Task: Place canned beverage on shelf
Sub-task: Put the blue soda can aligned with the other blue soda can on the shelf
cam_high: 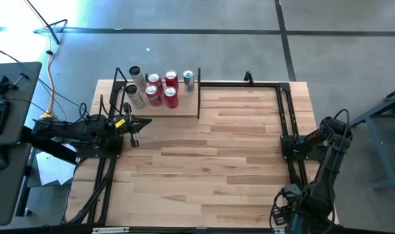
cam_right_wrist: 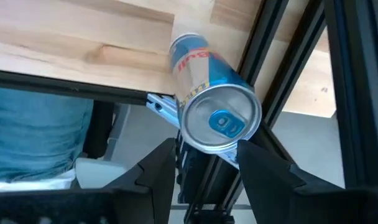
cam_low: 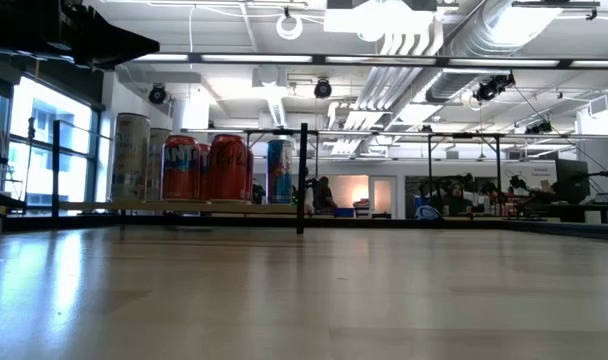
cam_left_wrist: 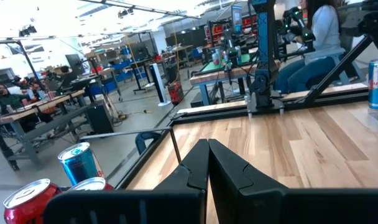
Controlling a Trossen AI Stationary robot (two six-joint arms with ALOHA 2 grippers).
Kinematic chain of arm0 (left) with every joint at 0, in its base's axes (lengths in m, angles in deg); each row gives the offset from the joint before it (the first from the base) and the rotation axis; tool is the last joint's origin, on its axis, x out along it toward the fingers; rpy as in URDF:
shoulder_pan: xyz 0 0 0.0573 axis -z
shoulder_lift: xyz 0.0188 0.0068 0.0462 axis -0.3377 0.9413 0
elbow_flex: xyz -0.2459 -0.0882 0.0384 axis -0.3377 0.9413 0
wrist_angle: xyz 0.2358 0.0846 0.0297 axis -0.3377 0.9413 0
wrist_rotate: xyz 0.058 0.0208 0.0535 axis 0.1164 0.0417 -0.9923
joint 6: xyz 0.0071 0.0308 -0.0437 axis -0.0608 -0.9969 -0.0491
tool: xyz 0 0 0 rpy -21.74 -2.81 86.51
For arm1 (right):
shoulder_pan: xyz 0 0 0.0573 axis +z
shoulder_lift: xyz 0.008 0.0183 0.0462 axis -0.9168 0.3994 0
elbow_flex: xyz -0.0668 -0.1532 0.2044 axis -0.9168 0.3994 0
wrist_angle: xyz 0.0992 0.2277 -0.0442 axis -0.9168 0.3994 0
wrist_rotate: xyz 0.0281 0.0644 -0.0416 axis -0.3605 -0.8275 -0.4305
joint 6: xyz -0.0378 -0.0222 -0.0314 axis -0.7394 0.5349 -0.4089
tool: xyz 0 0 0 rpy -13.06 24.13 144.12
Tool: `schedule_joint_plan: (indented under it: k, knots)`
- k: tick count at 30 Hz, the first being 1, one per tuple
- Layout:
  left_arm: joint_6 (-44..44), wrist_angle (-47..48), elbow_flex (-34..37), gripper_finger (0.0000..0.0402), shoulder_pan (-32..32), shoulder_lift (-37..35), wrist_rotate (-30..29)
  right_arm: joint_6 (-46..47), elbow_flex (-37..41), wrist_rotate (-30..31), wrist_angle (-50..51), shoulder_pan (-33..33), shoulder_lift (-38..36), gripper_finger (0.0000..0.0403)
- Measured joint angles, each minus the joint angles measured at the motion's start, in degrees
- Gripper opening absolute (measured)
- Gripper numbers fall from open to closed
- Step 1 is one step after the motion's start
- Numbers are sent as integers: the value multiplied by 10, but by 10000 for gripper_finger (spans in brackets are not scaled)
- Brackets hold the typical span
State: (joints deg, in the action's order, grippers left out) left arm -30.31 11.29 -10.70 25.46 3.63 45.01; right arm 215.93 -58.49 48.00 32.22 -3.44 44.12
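Both arms were black and made of chunky jointed parts. The left arm (cam_high: pixel 74 133) had a small yellow mark near its wrist and thin black cables running along it. The right arm (cam_high: pixel 324 153) had looped black cables by its joints. The left gripper (cam_left_wrist: pixel 207 163) had two flat, pointed black fingers. The right gripper (cam_right_wrist: pixel 204 165) had black fingers with angled edges.

Table (cam_high: pixel 236 162): pale wooden slats, filling the middle of the high view, black rod frame along its edges. Shelf (cam_high: pixel 184 112): small pale board at the table's upper left, black rod ends. On the shelf: red cans (cam_high: pixel 170 97), a blue can (cam_high: pixel 188 80), silver cans (cam_high: pixel 135 95), upright, close together.
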Motion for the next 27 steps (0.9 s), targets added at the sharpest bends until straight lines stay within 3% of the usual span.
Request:
schedule_joint_plan:
  k: [8,15,22,27]
  knots:
    - [0,3,0,1,0,0,0,-48,-30,-29,28,19,-2,141]
    - [-5,1,0,1,0,0,0,-76,-70,49,113,45,-3,12]
    - [-26,-10,0,1,0,0,0,-54,-72,37,51,17,0,23]
    - [-31,-9,0,1,0,0,0,-54,-72,-19,52,-29,10,46]
